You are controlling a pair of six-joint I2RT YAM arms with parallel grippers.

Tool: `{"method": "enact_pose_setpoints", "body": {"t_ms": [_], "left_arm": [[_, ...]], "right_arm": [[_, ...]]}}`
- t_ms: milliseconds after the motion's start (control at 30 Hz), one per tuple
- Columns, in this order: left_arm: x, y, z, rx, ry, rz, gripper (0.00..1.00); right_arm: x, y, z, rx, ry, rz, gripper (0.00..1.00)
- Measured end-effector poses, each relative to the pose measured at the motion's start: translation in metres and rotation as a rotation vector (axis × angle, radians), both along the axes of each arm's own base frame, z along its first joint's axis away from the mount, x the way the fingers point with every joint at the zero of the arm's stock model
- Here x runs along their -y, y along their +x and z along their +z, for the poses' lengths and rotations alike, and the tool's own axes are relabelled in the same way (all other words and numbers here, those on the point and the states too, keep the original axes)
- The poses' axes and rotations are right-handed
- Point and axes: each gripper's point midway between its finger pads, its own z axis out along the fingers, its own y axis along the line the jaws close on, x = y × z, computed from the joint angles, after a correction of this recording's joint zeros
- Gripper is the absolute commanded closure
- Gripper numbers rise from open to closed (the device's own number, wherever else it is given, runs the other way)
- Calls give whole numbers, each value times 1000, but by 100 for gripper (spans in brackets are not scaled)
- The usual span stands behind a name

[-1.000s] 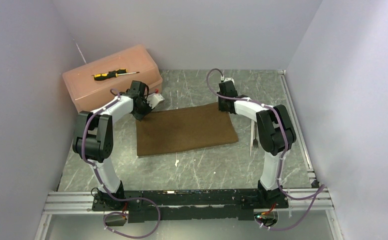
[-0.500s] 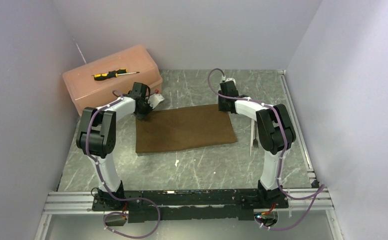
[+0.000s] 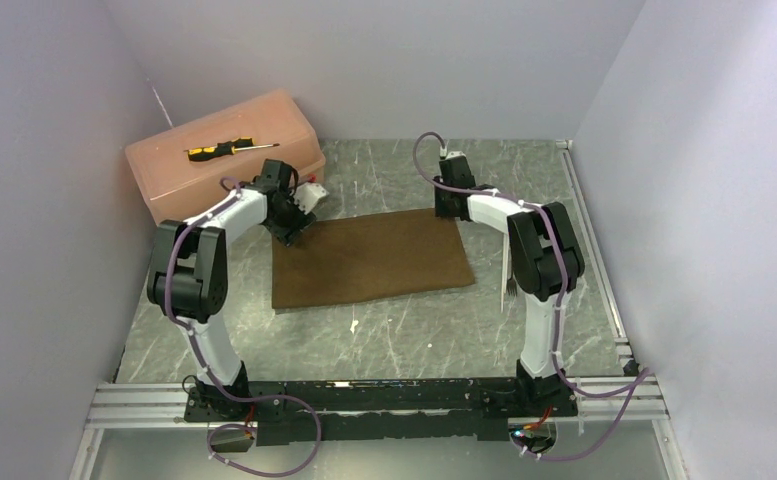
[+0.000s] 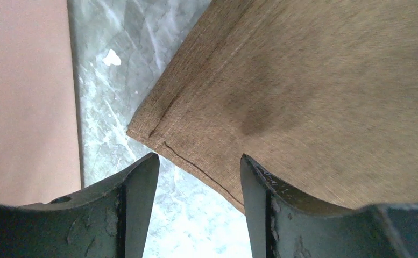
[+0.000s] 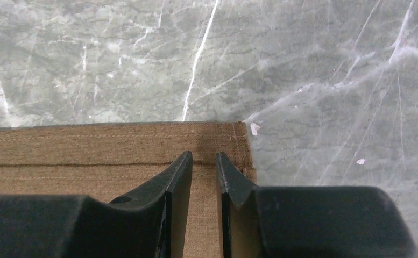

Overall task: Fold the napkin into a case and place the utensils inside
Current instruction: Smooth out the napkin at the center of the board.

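Note:
The brown napkin [image 3: 369, 258] lies flat on the marble table, folded double, with two layered edges showing in both wrist views. My left gripper [image 3: 296, 232] hovers over its far left corner [image 4: 142, 131], open, with cloth and table between the fingers [image 4: 198, 158]. Over the far right corner [image 5: 239, 145] my right gripper [image 3: 451, 212] stands with its jaws a narrow gap apart [image 5: 204, 157], holding nothing; cloth shows below the gap. The utensils [image 3: 510, 285] lie right of the napkin, partly hidden behind the right arm; a fork's tines show.
A pink box [image 3: 179, 172] stands at the far left, with a yellow-and-black screwdriver [image 3: 226, 149] on its lid. Its side [image 4: 23, 97] is close to the left gripper. Walls enclose the table on three sides. A white fleck [image 3: 352, 325] lies in front of the napkin.
Both grippers were shut at the napkin's far corners and have come open, the left one widely. The napkin's far edge has settled flat. The arms have barely shifted.

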Motion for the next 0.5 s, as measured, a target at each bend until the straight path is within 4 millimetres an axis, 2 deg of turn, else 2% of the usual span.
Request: {"method": "enact_pose_setpoints", "body": {"t_ms": [167, 267, 400, 500], "left_arm": [[25, -2, 37, 0, -113, -65, 39], [45, -13, 49, -23, -179, -139, 40], [56, -38, 34, -108, -201, -213, 42], [51, -57, 12, -175, -181, -229, 43]], "right_arm": [[5, 10, -4, -4, -6, -3, 74], [8, 12, -2, 0, -1, -8, 64], [11, 11, 1, -2, 4, -16, 52], [17, -4, 8, -18, 19, -35, 45]]}}
